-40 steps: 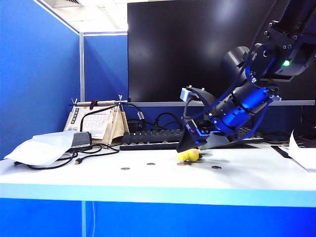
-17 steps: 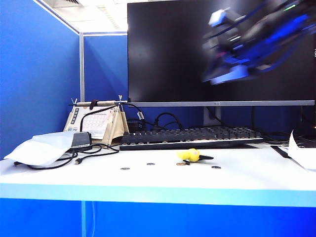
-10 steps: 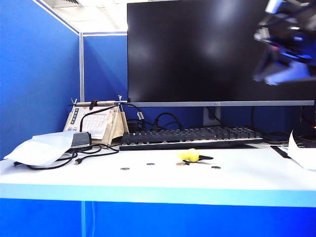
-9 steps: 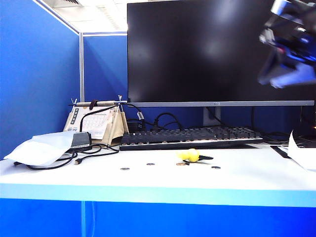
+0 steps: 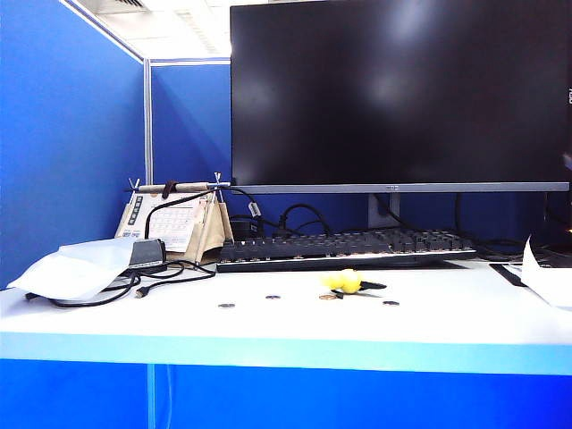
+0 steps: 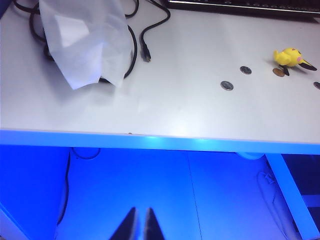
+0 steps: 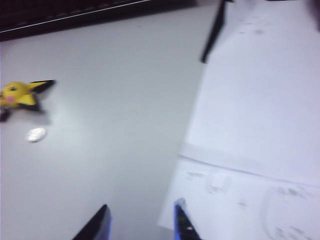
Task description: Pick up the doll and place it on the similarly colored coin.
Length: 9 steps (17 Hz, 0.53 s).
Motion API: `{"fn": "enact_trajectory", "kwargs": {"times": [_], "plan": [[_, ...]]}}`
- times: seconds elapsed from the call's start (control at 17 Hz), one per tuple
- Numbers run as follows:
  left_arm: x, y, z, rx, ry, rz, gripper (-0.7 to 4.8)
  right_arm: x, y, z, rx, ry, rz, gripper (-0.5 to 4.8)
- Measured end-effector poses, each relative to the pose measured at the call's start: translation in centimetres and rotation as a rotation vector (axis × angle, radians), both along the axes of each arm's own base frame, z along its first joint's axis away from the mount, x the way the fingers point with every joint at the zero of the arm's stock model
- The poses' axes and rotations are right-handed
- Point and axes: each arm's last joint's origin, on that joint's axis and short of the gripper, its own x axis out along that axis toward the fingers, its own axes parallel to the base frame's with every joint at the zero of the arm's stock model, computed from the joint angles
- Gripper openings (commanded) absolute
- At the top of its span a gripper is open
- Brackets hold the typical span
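Note:
The yellow doll lies on its side on the white table, just beside the brass-coloured coin. Whether they touch I cannot tell. The left wrist view shows the same doll and coin far off. My left gripper is shut and hangs out past the table's front edge. My right gripper is partly shut and empty, a little above the table where a paper sheet's edge lies, well away from the doll. Neither gripper appears in the exterior view.
Three grey coins lie in a row near the doll. A keyboard and monitor stand behind. A plastic bag with cables lies left, paper sheets right.
My right arm has left the doll, risen and swung up to the right out of the exterior view. The doll stays lying by the coin. The left arm is still.

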Motion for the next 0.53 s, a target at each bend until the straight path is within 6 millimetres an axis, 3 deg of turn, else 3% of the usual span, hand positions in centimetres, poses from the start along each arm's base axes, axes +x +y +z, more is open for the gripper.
{"fn": "enact_trajectory", "kwargs": {"times": [0.35,0.53], "plan": [[0.0,0.0,0.0,0.000,0.000,0.000,0.30,-2.3,-0.7,-4.6,-0.007,0.120,-0.111,1.70],[0.0,0.0,0.0,0.000,0.000,0.000,0.30,-2.3,-0.8,-4.5,-0.011,0.104,-0.151,1.70]]}}
